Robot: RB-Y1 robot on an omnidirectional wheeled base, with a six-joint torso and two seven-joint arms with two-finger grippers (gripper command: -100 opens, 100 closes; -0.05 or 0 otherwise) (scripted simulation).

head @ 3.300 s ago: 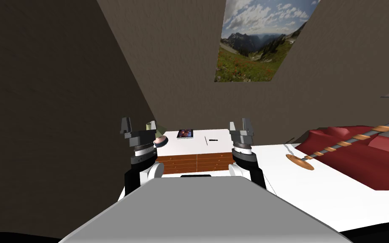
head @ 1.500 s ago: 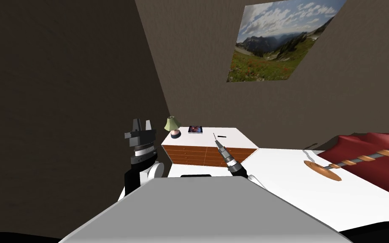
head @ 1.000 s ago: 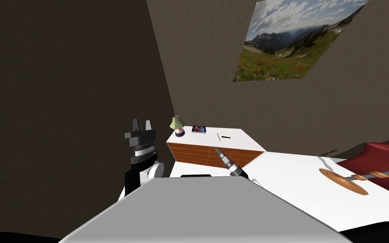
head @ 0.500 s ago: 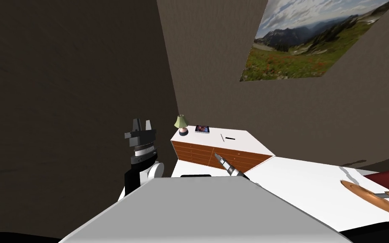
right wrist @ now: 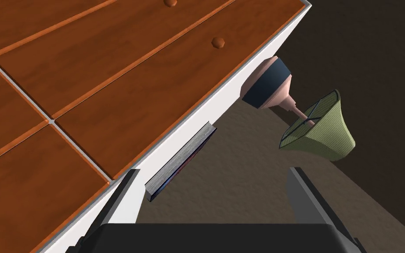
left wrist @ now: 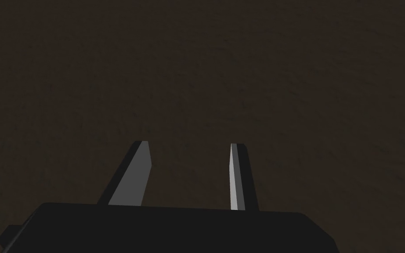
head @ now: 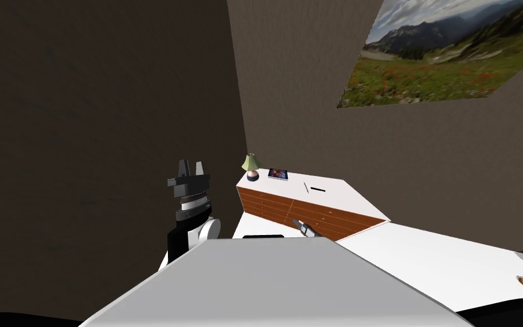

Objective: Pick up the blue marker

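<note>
Small dark marker [head: 317,188] laid on white-topped, brown-drawered dresser [head: 345,196], R gripper [right wrist: 212,170] spread wide at drawer fronts, empty, L gripper [left wrist: 189,144] held up by wall, narrowly parted, empty

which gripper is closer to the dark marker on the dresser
Right. The right gripper sits low before the drawer fronts of the white-topped brown dresser, below the short dark marker; the left gripper is raised, left of the dresser.

Dark brown walls [head: 84,113] meet behind a white-topped dresser [head: 345,196] with reddish drawers; a landscape picture [head: 442,57] hangs above.
</note>
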